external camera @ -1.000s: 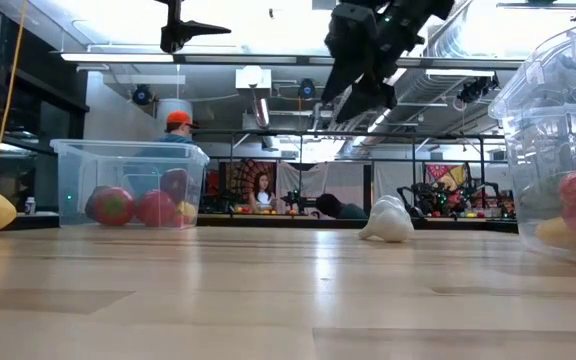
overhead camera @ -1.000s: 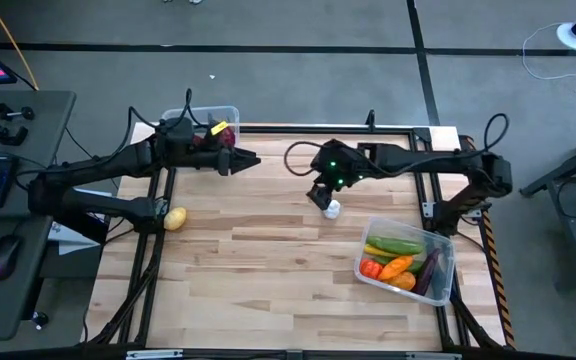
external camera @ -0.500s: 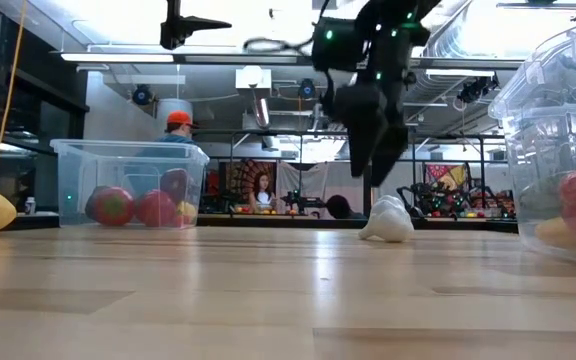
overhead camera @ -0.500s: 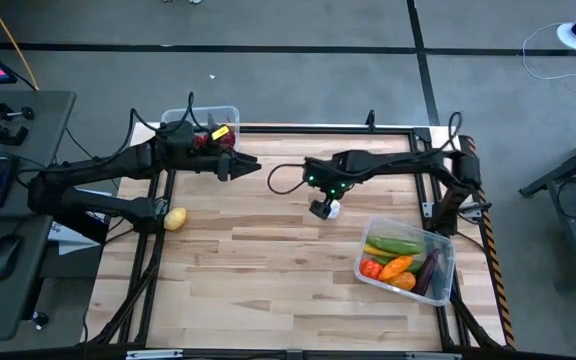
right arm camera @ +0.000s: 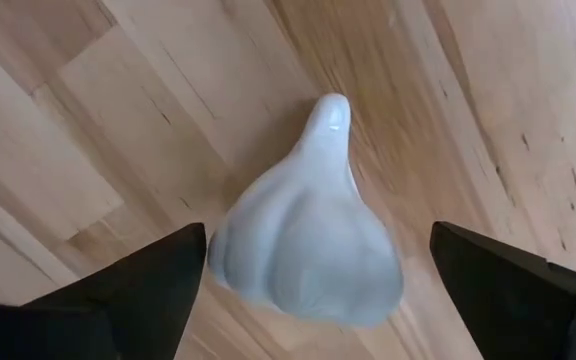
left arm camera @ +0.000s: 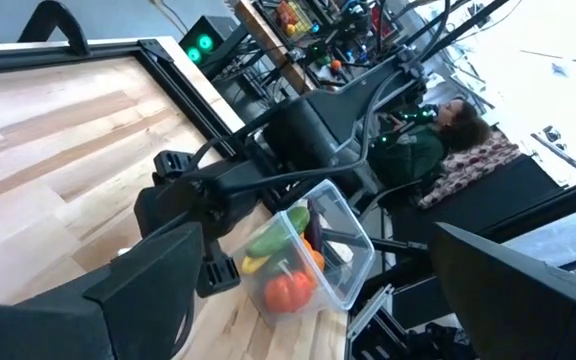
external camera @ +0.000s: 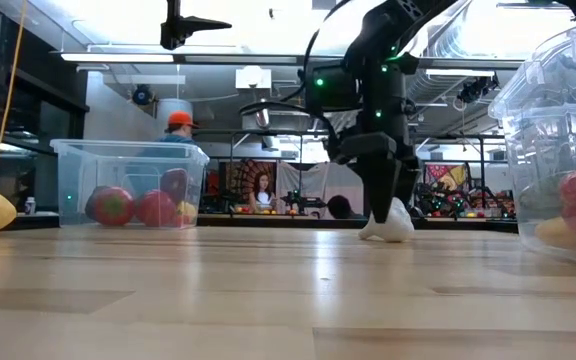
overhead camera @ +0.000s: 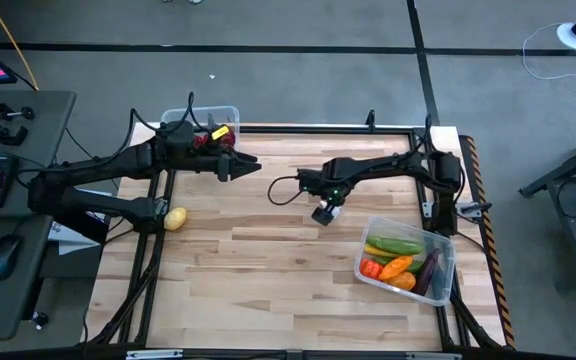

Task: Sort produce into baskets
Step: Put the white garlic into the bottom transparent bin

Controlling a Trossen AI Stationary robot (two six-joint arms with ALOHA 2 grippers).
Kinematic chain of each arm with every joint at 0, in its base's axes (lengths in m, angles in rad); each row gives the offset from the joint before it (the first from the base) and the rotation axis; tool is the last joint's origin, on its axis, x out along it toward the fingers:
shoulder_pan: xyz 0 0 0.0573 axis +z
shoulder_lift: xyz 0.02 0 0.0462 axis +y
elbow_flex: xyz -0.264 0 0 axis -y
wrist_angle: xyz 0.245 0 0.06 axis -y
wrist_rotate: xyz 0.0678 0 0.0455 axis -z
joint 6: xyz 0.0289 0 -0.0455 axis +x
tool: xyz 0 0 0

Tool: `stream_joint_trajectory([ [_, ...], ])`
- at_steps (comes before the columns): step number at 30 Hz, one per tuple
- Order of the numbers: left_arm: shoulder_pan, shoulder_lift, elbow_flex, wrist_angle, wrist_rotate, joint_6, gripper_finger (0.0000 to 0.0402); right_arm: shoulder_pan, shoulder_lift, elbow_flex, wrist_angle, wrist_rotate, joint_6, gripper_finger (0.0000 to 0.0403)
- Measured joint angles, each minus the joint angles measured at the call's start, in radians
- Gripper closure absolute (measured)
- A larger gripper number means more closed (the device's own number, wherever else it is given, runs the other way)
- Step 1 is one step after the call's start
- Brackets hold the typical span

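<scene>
Straddling the white garlic [right arm camera: 308, 250] at centre-right of the table [overhead camera: 268, 270]: right gripper [overhead camera: 323, 212], directly above, fingers spread wide either side of the bulb, stem tip pointing away; left gripper [overhead camera: 251, 163] open, upper left, farther off.

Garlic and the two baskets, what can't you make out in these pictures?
- Garlic, high view: mostly hidden under the right gripper.
- Far basket, high view: contents covered by the left arm.
- Near basket, low view: cut off by the picture's edge.
- Garlic, low view: partly behind the gripper; contact unclear.
</scene>
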Motion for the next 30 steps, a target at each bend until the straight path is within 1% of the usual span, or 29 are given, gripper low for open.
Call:
stream_joint_trajectory([
  [5,0.000,0.000,0.000,-0.001,0.000,0.002,0.0027,0.000,0.005,0.000,0.006,0.000,-0.001,0.0028],
  [7,0.000,0.000,0.000,-0.001,0.000,0.009,0.0027,0.000,0.005,0.000,-0.003,-0.001,-0.009,0.0040],
  [9,0.000,0.000,0.000,-0.001,0.000,0.019,0.0027,0.000,0.005,0.006,-0.032,-0.001,-0.027,0.0066],
  [12,0.001,0.000,0.000,-0.001,0.000,0.020,0.0027,0.001,-0.020,0.030,-0.054,0.000,-0.071,0.0129],
  [15,0.005,0.000,0.000,0.000,0.000,0.021,0.0027,-0.003,-0.095,0.073,-0.081,0.018,-0.117,0.0191],
  [16,0.008,0.000,0.000,0.000,0.000,0.021,0.0027,-0.007,-0.127,0.090,-0.095,0.030,-0.130,0.0206],
  [17,0.011,0.000,0.000,0.000,0.000,0.021,0.0027,-0.011,-0.164,0.108,-0.111,0.040,-0.140,0.0211],
  [22,0.031,0.000,0.000,0.000,0.000,0.026,0.0027,-0.022,-0.386,0.156,-0.170,0.055,-0.122,0.0209],
  [24,0.038,0.000,0.000,0.000,0.000,0.051,0.0027,-0.013,-0.481,0.148,-0.182,0.002,-0.087,0.0197],
  [26,0.045,0.001,0.000,0.001,0.000,0.077,0.0027,0.007,-0.565,0.133,-0.206,-0.064,-0.018,0.0189],
  [30,0.058,0.001,0.000,0.001,0.000,0.098,0.0027,0.105,-0.709,0.087,-0.236,-0.229,0.125,0.0188],
])
